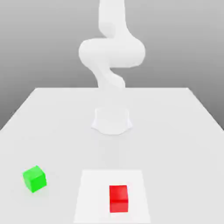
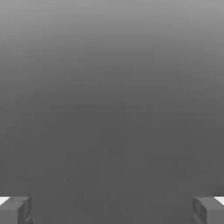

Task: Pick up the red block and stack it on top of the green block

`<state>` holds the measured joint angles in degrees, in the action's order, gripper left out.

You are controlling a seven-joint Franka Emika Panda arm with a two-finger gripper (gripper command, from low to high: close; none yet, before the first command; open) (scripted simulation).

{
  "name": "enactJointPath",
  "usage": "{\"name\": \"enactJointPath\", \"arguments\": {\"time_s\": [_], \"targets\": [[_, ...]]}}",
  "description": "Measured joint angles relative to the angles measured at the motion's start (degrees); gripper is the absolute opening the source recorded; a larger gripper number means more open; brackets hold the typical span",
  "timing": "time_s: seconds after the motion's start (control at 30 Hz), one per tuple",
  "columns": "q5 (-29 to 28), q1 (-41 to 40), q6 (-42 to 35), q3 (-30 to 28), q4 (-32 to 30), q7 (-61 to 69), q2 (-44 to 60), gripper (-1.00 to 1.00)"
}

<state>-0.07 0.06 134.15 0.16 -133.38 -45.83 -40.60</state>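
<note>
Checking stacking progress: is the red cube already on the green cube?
No, the red cube sits on the table, apart from the green cube.

A: How many blocks are sitting on the worktop point(image 1: 52, 113)?

B: I'm counting two: one red block point(image 1: 118, 198) and one green block point(image 1: 34, 178).

A: And arms?

B: One arm point(image 1: 110, 52) is standing at the back, and two fingertips point(image 2: 16, 210) of one end effector point(image 2: 112, 210) are showing in the hand view.
</note>
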Motion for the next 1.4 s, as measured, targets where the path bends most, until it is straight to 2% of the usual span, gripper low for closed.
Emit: {"name": "enactJointPath", "arguments": {"time_s": [0.73,0.93,0.97,1.2,1.4], "targets": [[-0.4,1.1,20.8,0.9,-14.1,0.2,46.1,0.00],[-0.7,1.5,30.5,0.5,-13.3,-0.1,58.5,0.00],[-0.8,1.5,31.4,0.5,-13.1,-0.1,59.7,-1.00],[-0.9,1.4,31.3,0.6,-13.2,-0.2,59.5,-1.00],[-0.2,0.5,22.4,0.4,-14.8,0.8,49.0,-1.00]]}}
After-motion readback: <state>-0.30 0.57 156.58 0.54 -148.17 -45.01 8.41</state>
